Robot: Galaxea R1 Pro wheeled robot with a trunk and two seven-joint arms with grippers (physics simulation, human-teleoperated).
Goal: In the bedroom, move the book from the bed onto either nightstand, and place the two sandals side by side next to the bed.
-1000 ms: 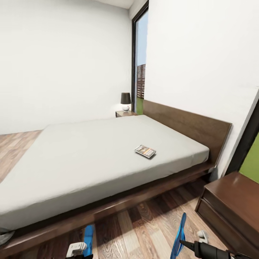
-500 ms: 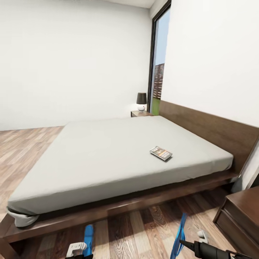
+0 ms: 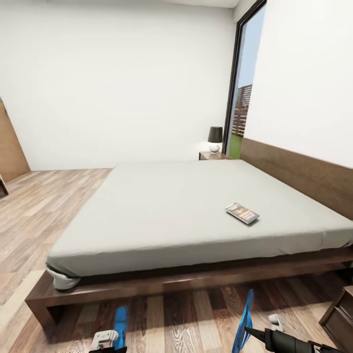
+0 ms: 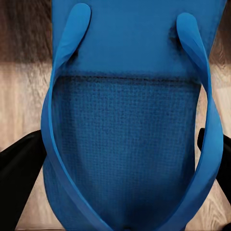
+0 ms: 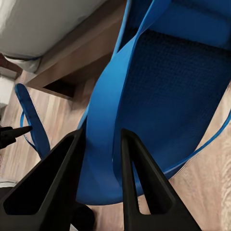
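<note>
Our right gripper [image 5: 101, 180] has its jaws closed on the strap of one sandal [image 5: 163, 110], and our left gripper [image 4: 115, 183] pinches the other sandal [image 4: 127, 130] between its dark fingers [image 4: 19, 168]. Both sandals hang upright over the floor [image 3: 191, 323] just short of the bed [image 3: 196, 284]. Farther on, the book [image 3: 242, 213] lies flat on the mattress toward the headboard. Beyond the bed, a nightstand [image 3: 212, 156] with a lamp [image 3: 214, 139] stands by the window [image 3: 240, 88].
</note>
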